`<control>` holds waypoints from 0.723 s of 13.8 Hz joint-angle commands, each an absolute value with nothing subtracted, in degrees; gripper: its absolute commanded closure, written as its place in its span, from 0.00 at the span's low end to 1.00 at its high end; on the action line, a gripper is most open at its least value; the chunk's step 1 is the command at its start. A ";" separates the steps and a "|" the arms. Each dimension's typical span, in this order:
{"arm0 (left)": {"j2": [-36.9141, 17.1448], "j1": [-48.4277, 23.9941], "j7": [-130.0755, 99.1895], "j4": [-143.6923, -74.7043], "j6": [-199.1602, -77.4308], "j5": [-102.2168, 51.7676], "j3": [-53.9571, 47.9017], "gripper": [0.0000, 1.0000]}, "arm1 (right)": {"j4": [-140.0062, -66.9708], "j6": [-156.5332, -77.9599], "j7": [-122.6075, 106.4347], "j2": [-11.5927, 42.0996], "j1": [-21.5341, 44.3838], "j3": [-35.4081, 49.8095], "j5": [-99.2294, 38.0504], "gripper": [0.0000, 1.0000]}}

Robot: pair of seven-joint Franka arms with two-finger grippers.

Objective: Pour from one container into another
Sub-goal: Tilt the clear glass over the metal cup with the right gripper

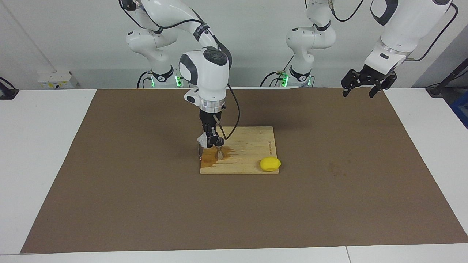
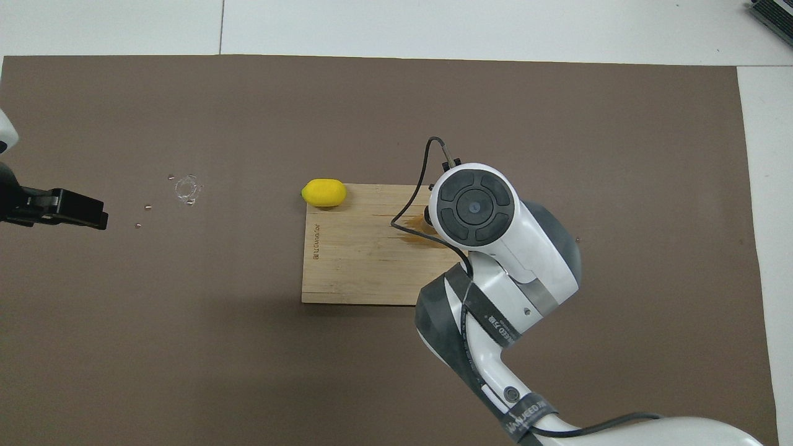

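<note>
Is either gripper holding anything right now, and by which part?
The right gripper holds the glass tumbler above the jigger; where exactly it grips cannot be told. The left gripper holds nothing.
</note>
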State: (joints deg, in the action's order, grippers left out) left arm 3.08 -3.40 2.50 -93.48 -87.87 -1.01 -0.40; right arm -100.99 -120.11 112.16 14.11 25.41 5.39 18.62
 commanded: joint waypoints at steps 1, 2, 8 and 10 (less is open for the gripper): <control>3.69 -1.86 2.73 -94.57 -88.77 -1.41 -0.70 0.00 | -100.72 -119.27 113.99 14.15 26.37 5.36 23.28 1.00; 3.69 -1.41 2.72 -94.57 -89.12 -1.32 -1.66 0.00 | -100.72 -119.01 113.99 14.06 26.72 5.36 23.90 1.00; 4.13 -0.09 2.90 -95.62 -90.70 -1.23 -2.81 0.00 | -99.94 -117.08 113.56 14.15 26.54 5.62 26.11 1.00; 4.22 -0.52 2.73 -95.62 -90.70 -1.23 -2.81 0.00 | -99.58 -116.89 113.73 14.15 26.72 5.71 25.41 1.00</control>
State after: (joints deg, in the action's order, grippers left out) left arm 3.09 -1.27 2.47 -94.23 -89.37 -1.01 -1.96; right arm -100.67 -118.21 112.16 14.10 26.66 5.41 24.86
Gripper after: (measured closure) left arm 0.000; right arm 0.493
